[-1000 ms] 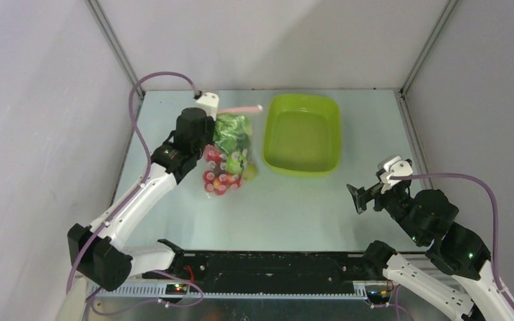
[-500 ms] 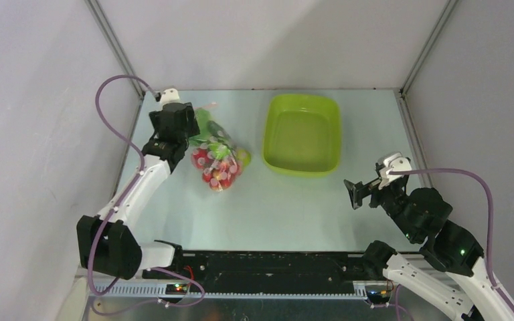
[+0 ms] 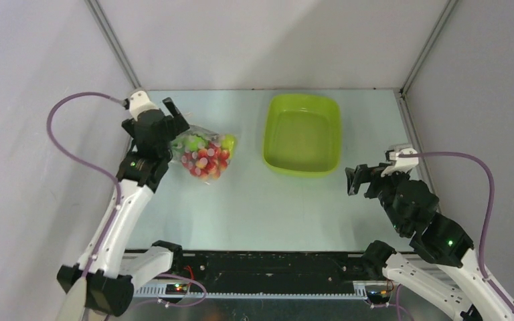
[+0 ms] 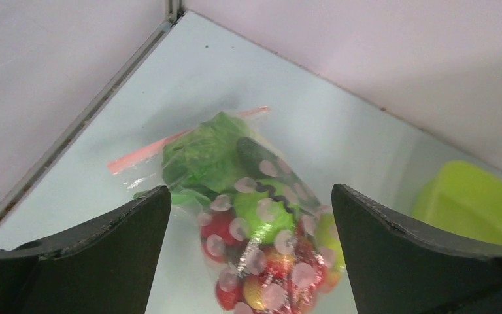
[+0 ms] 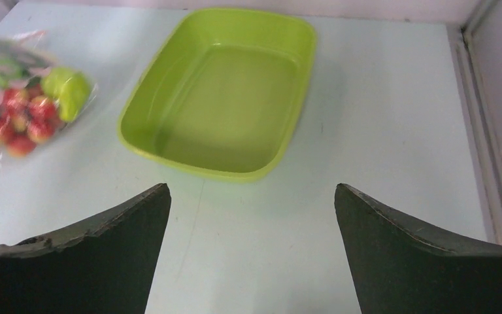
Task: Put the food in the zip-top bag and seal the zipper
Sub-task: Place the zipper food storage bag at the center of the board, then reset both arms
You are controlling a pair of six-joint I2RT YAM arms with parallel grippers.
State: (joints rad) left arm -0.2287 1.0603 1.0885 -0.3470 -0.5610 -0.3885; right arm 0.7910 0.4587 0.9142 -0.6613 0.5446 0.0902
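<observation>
Left gripper (image 3: 174,119) hangs with jaws spread wide, holding nothing, over the zip-top bag (image 3: 204,152), clear crinkly film lying at the table's (image 3: 274,207) back left and bulging with food (image 4: 261,248): leafy lettuce (image 4: 202,157), round red tomatoes (image 4: 219,226). Its long axis runs diagonally, with the flat pink zipper (image 4: 144,152) toward the back-left corner and the rounded bottom toward the arms. Rightward sit a glossy lime-green tray (image 3: 301,172) and the right gripper (image 3: 360,179), likewise wide open and empty.

The left pincer (image 4: 250,193) stands wide apart above the zip-top bag (image 4: 271,196), which lies on the counter (image 4: 137,98) with food (image 4: 261,212) inside and its pink zipper (image 4: 163,147) at the far end.
</observation>
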